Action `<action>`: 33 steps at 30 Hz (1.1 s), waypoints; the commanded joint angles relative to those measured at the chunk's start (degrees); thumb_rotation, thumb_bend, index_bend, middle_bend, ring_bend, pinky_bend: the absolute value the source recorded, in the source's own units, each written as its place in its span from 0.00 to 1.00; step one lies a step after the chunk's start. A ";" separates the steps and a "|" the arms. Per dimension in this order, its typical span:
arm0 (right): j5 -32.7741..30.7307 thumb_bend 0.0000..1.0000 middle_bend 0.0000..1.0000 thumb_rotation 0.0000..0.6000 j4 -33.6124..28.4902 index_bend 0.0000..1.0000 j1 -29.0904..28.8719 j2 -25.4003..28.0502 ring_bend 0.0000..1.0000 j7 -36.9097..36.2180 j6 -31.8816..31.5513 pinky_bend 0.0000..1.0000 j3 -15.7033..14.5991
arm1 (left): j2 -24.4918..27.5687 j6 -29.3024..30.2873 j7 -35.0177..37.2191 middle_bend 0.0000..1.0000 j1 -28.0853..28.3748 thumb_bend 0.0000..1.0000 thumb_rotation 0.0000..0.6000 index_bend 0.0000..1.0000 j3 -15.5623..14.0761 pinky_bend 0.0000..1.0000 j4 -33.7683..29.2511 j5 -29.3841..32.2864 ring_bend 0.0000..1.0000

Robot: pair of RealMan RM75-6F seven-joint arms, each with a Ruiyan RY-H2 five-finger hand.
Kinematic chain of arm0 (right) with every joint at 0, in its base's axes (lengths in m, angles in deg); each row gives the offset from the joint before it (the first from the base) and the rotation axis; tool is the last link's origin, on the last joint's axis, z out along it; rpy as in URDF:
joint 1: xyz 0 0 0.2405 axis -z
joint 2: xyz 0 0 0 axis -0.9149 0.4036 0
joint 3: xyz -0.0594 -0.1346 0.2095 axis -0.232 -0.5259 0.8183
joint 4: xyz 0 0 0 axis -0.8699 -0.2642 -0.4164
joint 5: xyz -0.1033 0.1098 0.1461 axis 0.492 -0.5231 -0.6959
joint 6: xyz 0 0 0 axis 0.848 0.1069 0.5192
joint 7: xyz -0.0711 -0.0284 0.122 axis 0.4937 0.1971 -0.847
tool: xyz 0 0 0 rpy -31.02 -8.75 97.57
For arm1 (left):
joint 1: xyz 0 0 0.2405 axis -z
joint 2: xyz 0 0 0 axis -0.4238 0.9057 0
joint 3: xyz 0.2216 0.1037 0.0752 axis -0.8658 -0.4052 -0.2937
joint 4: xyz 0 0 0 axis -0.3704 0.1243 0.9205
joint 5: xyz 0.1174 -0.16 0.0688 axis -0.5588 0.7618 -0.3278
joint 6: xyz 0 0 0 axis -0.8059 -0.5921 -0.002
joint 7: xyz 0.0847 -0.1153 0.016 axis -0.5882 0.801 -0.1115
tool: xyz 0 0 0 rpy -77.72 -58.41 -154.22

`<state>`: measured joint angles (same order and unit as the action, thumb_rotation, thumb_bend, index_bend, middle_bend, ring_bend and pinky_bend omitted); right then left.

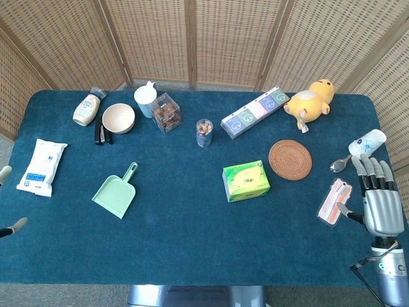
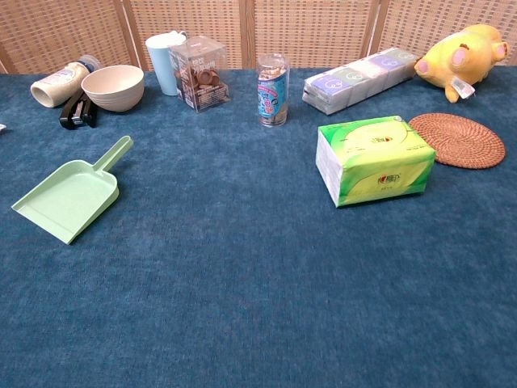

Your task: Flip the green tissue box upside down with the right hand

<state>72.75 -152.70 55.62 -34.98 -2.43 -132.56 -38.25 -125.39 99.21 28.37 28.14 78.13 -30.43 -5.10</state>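
Sitting on the tabletop (image 1: 192, 230), green tissue box (image 1: 246, 181) is seen well apart from the empty, spread right robot hand (image 1: 379, 195)

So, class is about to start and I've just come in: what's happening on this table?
Nothing is being handled yet. The green tissue box lies untouched near the middle of the blue table, just left of the round woven coaster. The right hand is at the table's right edge, fingers spread and holding nothing, apart from the box. Only the fingertips of the left hand show at the left edge. The flip has not begun.
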 commanded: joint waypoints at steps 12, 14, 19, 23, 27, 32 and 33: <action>2.04 0.00 0.00 1.00 -2.20 0.00 -3.65 2.92 0.00 -7.58 9.74 0.05 -1.74 | -0.02 -0.38 -0.13 0.00 0.35 0.00 1.00 0.00 0.21 0.00 -0.05 0.22 0.00; 2.63 0.00 0.00 1.00 -2.79 0.00 -5.71 4.31 0.00 -8.98 13.47 0.05 -1.89 | -0.10 -0.79 -0.12 0.00 0.54 0.00 1.00 0.00 0.28 0.00 0.00 0.53 0.00; 3.54 0.00 0.00 1.00 -6.44 0.00 -12.44 7.51 0.00 -10.98 24.38 0.04 -1.58 | -0.12 -1.49 -0.03 0.00 0.94 0.00 1.00 0.00 0.68 0.00 0.17 1.60 0.00; 2.57 0.00 0.00 1.00 -7.38 0.00 -17.55 7.48 0.00 -9.01 31.74 0.04 -0.58 | -0.13 -1.48 -0.09 0.00 0.98 0.00 1.00 0.00 0.88 0.00 0.15 2.04 0.00; 0.62 0.00 0.00 1.00 -6.87 0.00 -21.20 6.06 0.00 -5.46 36.84 0.04 0.23 | -0.24 -1.97 -0.29 0.00 1.11 0.00 1.00 0.00 0.92 0.00 0.36 2.71 0.00; -2.85 0.00 0.00 1.00 -5.40 0.00 -25.09 2.95 0.00 -1.39 41.76 0.04 1.17 | -0.35 -2.32 -0.34 0.00 1.29 0.00 1.00 0.00 1.18 0.00 0.54 3.55 0.00; -3.32 0.00 0.00 1.00 -5.03 0.00 -25.59 2.44 0.00 -0.87 42.27 0.04 1.31 | -0.36 -2.34 -0.34 0.00 1.30 0.00 1.00 0.00 1.21 0.00 0.54 3.60 0.00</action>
<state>70.59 -158.54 31.15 -31.30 -4.59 -91.60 -37.49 -125.75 96.87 28.03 29.43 79.34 -29.89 -1.49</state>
